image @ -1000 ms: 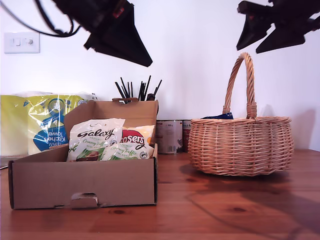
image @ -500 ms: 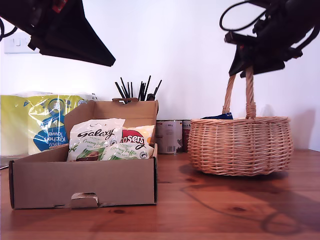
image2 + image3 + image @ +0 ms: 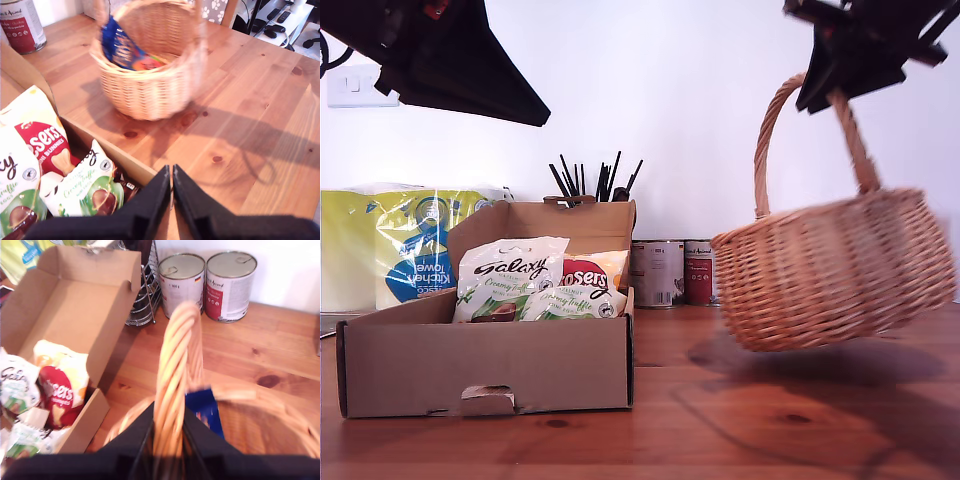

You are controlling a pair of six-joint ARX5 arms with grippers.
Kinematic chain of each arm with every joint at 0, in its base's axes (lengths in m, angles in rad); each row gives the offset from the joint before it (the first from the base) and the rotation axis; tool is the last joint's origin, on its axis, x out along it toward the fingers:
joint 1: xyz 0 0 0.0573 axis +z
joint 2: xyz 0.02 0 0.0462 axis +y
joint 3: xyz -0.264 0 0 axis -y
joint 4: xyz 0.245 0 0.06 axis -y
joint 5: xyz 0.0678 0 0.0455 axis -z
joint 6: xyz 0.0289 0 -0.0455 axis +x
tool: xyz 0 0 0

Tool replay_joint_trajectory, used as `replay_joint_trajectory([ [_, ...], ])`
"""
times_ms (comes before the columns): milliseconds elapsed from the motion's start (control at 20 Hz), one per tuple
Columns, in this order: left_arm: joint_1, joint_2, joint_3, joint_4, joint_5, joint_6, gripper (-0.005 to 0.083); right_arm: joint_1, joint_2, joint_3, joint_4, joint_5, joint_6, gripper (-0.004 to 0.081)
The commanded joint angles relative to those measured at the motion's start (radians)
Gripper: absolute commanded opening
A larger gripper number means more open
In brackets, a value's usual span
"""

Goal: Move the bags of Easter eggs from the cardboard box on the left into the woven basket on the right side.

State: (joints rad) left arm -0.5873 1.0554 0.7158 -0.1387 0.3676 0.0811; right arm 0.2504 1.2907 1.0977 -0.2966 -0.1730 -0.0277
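While our second gripper (image 3: 840,90) clamps the woven basket (image 3: 830,270) by its handle, tilted clear of the bench (image 3: 740,420) at three o'clock in the exterior view, our first gripper (image 3: 171,175) hovers closed and empty above the cardboard box (image 3: 485,365) at nine o'clock, bags of Easter eggs (image 3: 510,280) inside, one blue bag (image 3: 117,45) in the basket.

Bright even light, soft shadows on the table (image 3: 770,420) (woven basket (image 3: 835,270) motion-blurred).

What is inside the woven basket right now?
In the woven basket a dark blue bag leans against the wall, with something orange beside it. The basket's near wall hides the rest of the bottom.
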Motion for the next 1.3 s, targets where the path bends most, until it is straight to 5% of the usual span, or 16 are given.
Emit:
replay_joint_trajectory([
  [0,-0.002,-0.003,-0.013,0.018,0.002,-0.003,-0.0020,0.005,-0.027,0.029,-0.022,-0.003,-0.006,-0.0013],
  [450,-0.002,-0.003,-0.013,0.052,0.002,-0.003,-0.0020,0.109,-0.037,0.029,-0.145,-0.002,0.027,-0.0013],
  [900,-0.002,-0.003,-0.013,0.058,0.006,-0.003,-0.0020,0.142,-0.037,0.028,-0.323,0.139,0.011,-0.0009],
  [1250,-0.002,-0.003,-0.013,0.058,0.010,-0.003,-0.0020,0.142,-0.037,0.028,-0.424,0.177,0.011,0.0337],
])
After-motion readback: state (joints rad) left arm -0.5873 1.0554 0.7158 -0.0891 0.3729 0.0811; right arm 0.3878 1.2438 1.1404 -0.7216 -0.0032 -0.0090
